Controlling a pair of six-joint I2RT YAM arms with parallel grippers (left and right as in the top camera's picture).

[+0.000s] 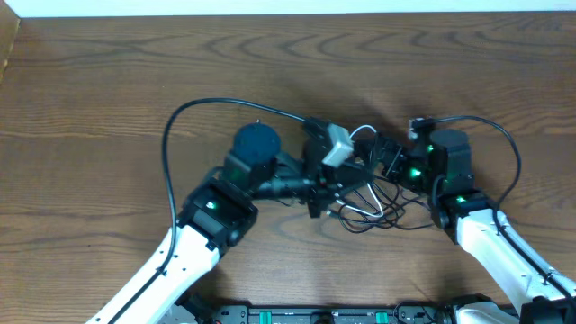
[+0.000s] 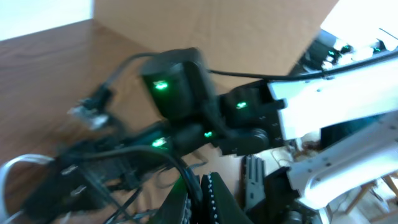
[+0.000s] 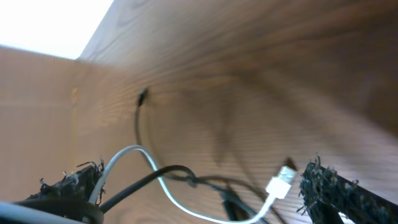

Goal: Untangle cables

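Note:
The cables (image 1: 362,209) hang in a tangle of thin black cords and one white cord from my left gripper above the table, between my two arms. My left gripper (image 1: 322,187) is at the tangle's left edge. In the left wrist view it (image 2: 200,198) is shut on a black cable (image 2: 180,168). My right gripper (image 1: 380,159) is at the tangle's upper right. In the right wrist view it (image 3: 202,199) is open, with its fingers wide apart. The white cable (image 3: 180,208) with its white plug (image 3: 283,180) and a black cable (image 3: 149,180) run between them.
A small grey-white block (image 1: 337,148) sits on top of the left gripper's head. The arms' own thick black cables arc over the table at the left (image 1: 171,135) and the right (image 1: 513,148). The wooden table (image 1: 108,72) extends to a pale back edge.

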